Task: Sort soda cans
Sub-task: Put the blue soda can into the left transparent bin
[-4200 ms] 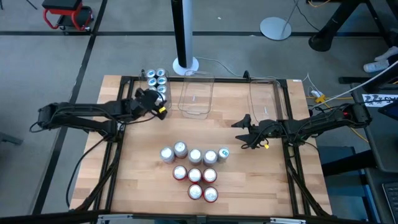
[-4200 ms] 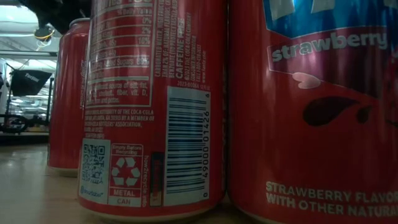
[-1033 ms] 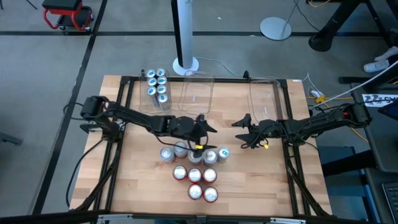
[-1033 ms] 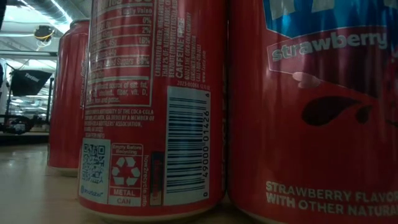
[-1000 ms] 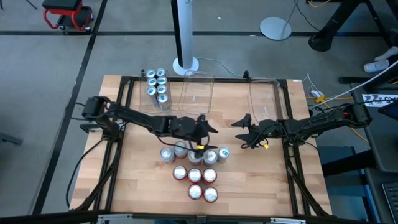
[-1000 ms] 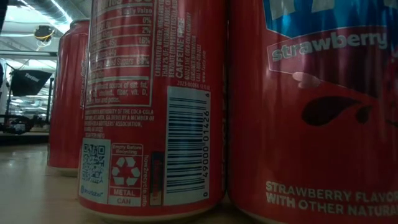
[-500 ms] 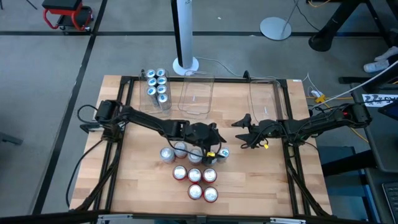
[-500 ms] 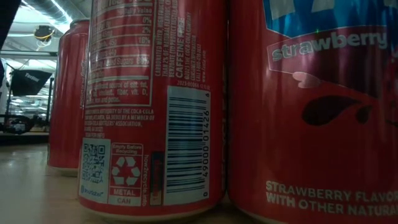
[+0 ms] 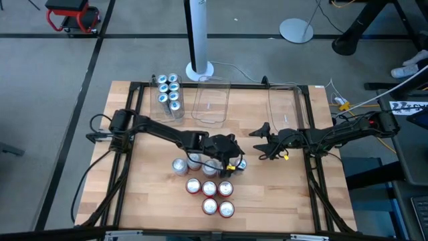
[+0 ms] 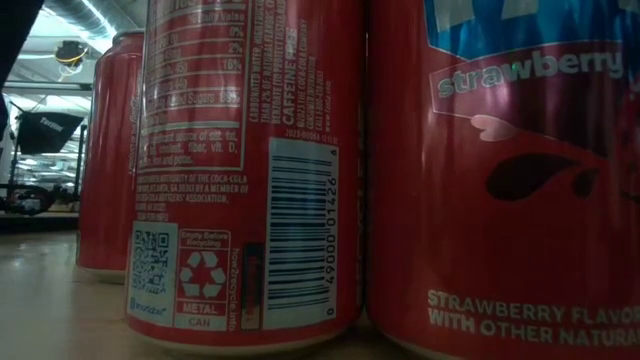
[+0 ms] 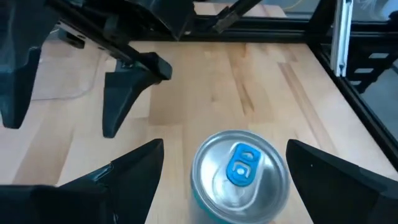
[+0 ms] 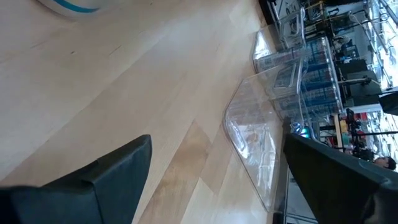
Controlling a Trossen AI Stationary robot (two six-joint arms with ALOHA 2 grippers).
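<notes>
We have the left gripper [image 11: 224, 180] spread wide around the blue-tabbed soda can [image 11: 239, 174], gripping nothing. Closing off-centre could tip it into neighbouring cans [image 9: 210, 167]. The right gripper [image 9: 262, 142] waits released beside it.

You have seven teal-blue soda cans [image 9: 168, 90] upright in a tub at the table's eleven o'clock, silver-topped cans [image 9: 194, 161] in a row mid-table with a blue-tabbed teal can [image 11: 239, 169] at its three o'clock end, and red cans [image 9: 210, 195] clustered toward six o'clock.
</notes>
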